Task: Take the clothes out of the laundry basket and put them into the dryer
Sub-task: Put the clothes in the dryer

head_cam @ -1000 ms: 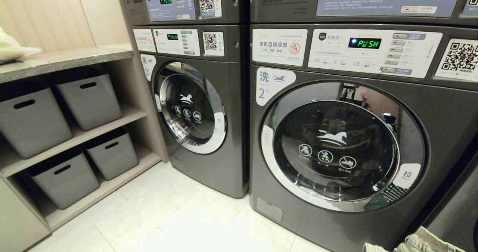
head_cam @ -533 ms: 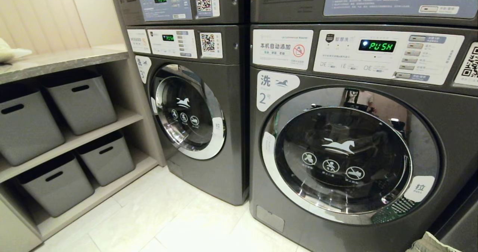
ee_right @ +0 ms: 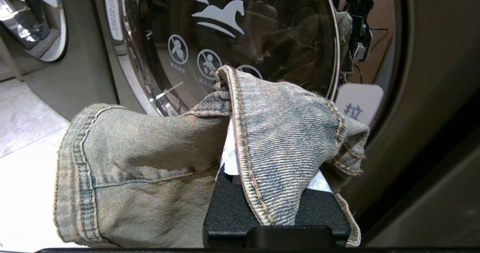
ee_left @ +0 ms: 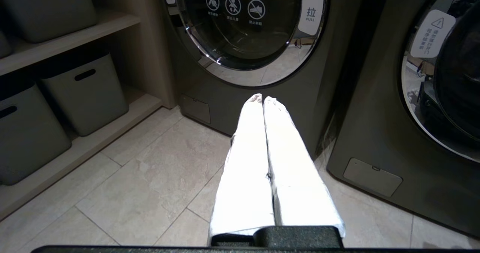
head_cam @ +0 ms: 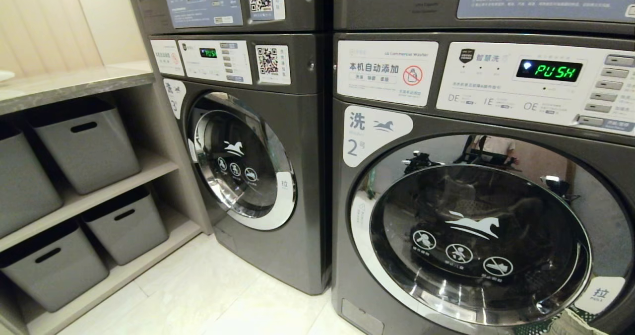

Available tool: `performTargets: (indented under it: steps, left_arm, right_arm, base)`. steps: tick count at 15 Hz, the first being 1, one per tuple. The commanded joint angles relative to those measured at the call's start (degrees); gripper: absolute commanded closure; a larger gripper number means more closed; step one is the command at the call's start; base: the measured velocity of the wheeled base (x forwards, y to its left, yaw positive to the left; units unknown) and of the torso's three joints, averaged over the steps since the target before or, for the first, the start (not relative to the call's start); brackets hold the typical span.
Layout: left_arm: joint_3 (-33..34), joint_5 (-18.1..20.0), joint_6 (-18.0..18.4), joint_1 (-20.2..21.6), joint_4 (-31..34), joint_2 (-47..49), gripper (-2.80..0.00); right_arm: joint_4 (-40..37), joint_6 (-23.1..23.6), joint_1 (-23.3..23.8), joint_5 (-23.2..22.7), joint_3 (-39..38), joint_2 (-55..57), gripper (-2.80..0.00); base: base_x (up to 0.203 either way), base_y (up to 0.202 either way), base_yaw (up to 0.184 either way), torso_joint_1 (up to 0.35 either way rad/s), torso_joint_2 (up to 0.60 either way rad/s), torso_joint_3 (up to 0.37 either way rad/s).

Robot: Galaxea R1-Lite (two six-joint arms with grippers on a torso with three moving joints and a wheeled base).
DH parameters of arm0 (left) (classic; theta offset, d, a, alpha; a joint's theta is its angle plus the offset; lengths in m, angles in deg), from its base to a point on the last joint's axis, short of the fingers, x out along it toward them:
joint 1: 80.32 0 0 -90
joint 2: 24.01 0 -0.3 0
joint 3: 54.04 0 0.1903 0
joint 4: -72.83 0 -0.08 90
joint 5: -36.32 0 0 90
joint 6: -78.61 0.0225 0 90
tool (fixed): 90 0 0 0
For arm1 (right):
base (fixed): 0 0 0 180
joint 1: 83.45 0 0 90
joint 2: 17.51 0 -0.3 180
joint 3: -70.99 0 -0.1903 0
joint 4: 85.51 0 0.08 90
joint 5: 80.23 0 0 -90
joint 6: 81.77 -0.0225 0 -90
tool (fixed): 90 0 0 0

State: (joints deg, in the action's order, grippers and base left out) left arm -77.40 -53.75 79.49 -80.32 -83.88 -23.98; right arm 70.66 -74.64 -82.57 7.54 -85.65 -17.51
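Right tool [ee_right: 240,163] is pinching a bunched denim garment [ee_right: 157,163], its fingers mostly buried under the cloth, right in front of the shut round door [ee_right: 232,39] of the number 2 machine [head_cam: 476,186]. In the head view only a scrap of that denim is peeking in at the lower right corner [head_cam: 580,325]. Left tool [ee_left: 262,99] is hanging idle over the floor tiles [ee_left: 150,178], fingers pressed together and holding nothing. Denim is looking soft, floppy and fairly heavy, with thick stitched hems (good anchor points); gripping a folded seam is likely safer than a single layer, which could slide out. Door is still needing opening at the pull tab [ee_right: 358,103]. Grey laundry baskets are in view on the shelves at the left.
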Motion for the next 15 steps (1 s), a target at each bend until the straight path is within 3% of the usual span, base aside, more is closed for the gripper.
performTargets:
  steps: [1, 9, 15]
  left_arm:
    - [0.1, 0.0, 0.0, 0.0, 0.0, 0.0, 0.00]
    - [0.1, 0.0, 0.0, 0.0, 0.0, 0.0, 0.00]
    - [0.1, 0.0, -0.1, 0.0, 0.0, 0.0, 0.00]
  right_arm:
    - [0.0, 0.1, 0.0, -0.1, 0.0, 0.0, 0.00]
    - [0.1, 0.1, 0.0, 0.0, 0.0, 0.0, 0.00]
    - [0.0, 0.1, 0.0, -0.1, 0.0, 0.0, 0.00]
  base:
    - [0.193, 0.000, -0.001, 0.007, 0.00, -0.006]
    - [0.187, 0.000, -0.001, 0.003, 0.00, 0.002]
    - [0.000, 0.000, 0.000, 0.000, 0.00, 0.000]
